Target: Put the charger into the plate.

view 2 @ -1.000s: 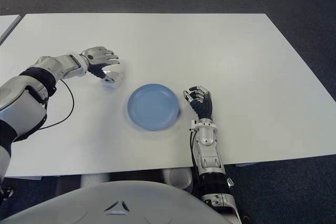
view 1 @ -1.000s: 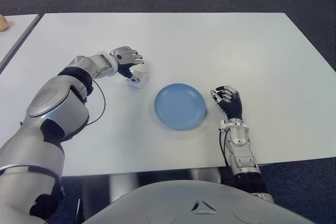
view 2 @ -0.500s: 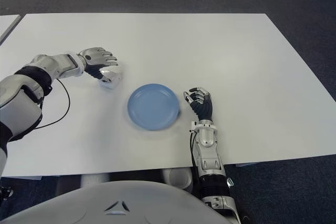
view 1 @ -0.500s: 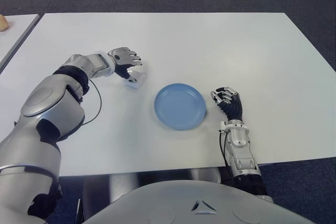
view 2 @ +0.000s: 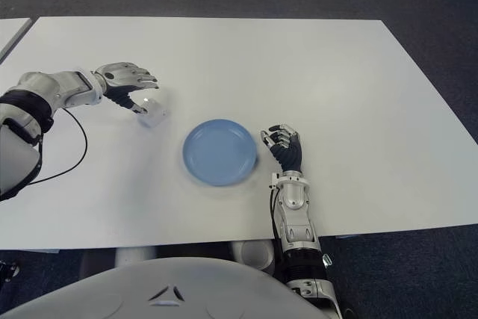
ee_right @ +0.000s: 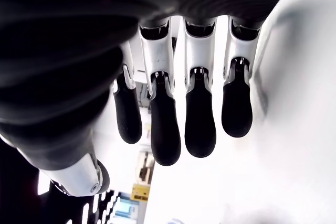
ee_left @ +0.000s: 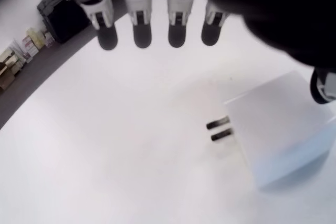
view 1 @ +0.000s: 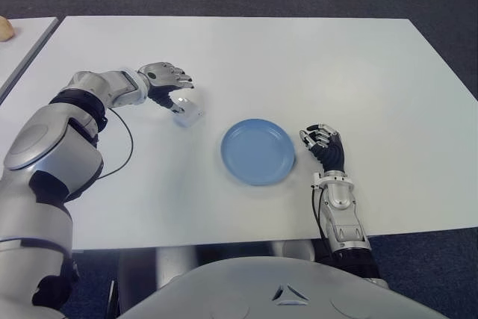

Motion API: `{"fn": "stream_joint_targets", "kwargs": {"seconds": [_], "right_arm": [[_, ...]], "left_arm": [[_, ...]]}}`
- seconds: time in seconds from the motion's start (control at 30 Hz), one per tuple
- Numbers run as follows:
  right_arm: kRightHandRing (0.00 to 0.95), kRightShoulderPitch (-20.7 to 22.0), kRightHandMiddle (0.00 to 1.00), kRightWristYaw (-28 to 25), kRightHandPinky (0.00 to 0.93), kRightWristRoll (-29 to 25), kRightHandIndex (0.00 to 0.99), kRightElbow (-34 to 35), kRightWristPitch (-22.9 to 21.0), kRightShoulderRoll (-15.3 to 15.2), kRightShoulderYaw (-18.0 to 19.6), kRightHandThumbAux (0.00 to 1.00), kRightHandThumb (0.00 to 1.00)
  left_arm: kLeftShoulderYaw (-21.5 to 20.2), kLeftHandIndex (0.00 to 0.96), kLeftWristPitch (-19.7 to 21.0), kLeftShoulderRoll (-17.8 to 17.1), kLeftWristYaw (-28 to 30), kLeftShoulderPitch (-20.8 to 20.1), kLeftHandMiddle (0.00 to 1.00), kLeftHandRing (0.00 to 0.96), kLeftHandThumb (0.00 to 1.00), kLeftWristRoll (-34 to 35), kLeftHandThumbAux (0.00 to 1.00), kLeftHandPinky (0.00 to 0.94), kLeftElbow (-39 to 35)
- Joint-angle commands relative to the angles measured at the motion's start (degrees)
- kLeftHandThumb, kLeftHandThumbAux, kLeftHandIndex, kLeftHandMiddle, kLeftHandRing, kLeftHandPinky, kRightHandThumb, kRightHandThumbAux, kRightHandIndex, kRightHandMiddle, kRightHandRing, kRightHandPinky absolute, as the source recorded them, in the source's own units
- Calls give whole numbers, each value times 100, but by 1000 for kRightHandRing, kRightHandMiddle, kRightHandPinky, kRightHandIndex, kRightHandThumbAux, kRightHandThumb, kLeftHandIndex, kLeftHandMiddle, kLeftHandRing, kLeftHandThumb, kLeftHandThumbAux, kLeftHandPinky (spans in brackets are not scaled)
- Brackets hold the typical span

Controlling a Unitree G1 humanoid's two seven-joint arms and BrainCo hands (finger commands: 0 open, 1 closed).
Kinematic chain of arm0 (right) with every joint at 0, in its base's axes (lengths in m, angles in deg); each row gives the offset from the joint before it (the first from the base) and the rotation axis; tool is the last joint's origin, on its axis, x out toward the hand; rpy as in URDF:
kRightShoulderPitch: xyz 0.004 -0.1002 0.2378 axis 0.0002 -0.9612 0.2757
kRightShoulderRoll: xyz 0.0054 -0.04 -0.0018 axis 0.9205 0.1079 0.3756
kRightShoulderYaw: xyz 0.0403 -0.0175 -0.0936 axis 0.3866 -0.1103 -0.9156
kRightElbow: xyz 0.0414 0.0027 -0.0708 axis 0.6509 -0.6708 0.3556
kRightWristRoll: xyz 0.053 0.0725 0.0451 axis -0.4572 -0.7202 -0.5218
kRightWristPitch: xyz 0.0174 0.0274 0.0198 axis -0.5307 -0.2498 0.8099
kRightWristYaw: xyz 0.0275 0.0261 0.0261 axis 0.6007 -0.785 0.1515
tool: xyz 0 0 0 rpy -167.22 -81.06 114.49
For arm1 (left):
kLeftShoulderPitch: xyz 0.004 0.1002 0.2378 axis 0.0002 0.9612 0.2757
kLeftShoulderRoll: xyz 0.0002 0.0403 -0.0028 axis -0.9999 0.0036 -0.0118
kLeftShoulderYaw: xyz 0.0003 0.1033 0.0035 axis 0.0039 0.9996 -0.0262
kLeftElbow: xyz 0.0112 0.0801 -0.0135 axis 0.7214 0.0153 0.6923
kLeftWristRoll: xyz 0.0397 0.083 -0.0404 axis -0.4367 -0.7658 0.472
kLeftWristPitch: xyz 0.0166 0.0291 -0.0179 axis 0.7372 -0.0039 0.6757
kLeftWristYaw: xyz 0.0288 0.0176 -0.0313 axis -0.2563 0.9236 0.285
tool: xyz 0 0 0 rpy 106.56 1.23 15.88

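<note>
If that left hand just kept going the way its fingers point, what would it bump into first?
Probably the bare table top, not the charger, the white block off to the thumb's side of the left hand, whose open fingers hang above the table. Beyond lies the plate, though depth is unclear.

Head pair: both eyes look forward and down from slightly offset spots, sharing the whole surface, plate mid-frame. Each wrist view sits close behind its own fingers, facing the surface.

Legible text, labels, brands, numbers, signs: none on any surface or object in any of the views.
</note>
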Motion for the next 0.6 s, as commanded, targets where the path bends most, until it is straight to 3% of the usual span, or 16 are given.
{"fn": "stream_joint_targets", "kwargs": {"seconds": [0.03, 0.6], "right_arm": [[642, -10, 637, -32, 635, -1, 430, -28, -80, -3, -3, 731, 705], [635, -46, 630, 6, 626, 46, 430, 21, -124, 12, -10, 731, 705]], "left_arm": [[-207, 0, -105, -108, 34, -96, 0, 0, 441, 110, 217, 0, -77], [-574, 0, -220, -298, 379, -152, 0, 0, 452, 172, 195, 0, -309]]}}
